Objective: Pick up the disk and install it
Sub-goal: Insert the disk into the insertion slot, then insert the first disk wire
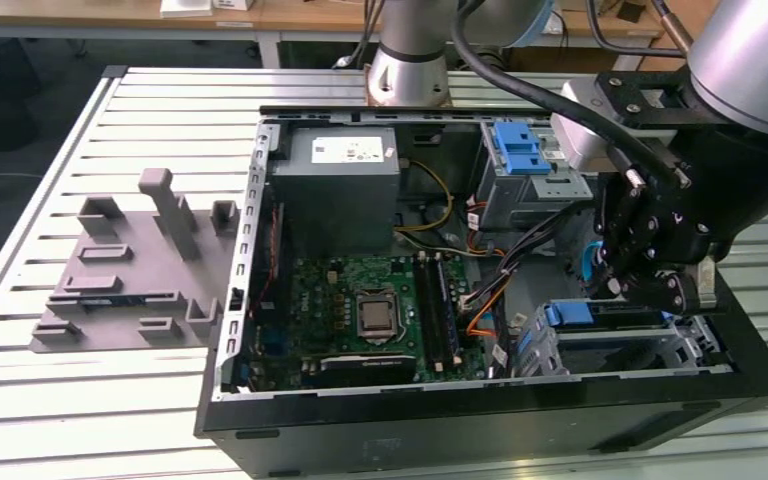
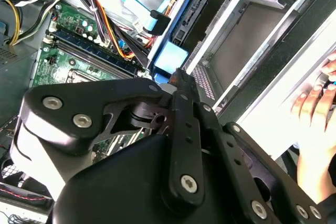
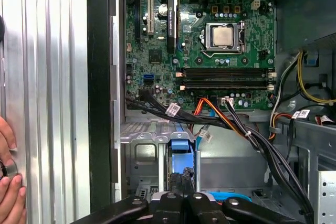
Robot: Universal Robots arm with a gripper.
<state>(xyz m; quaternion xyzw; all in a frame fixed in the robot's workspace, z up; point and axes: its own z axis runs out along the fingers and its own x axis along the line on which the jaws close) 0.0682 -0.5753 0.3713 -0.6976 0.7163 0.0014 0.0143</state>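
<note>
The disk (image 1: 620,315) stands on edge in the metal drive cage (image 1: 684,345) at the case's near corner on the exterior view's right. Its blue end handle (image 1: 568,314) faces the motherboard. My gripper (image 1: 656,292) reaches down into that cage right over the disk. In both wrist views the black fingers are closed together with no gap, and their tips (image 3: 182,176) (image 2: 181,77) sit just behind the blue handle (image 3: 179,146) (image 2: 169,56). Nothing is clamped between them. Whether the tips touch the disk's upper edge cannot be told.
The open case holds a grey power-supply box (image 1: 337,190), the green motherboard (image 1: 371,305), an upper bay with a blue latch (image 1: 520,150) and loose cables (image 3: 236,124). A grey fixture (image 1: 124,270) lies on the slatted table. A person's hand (image 3: 8,182) (image 2: 315,103) rests beside the case.
</note>
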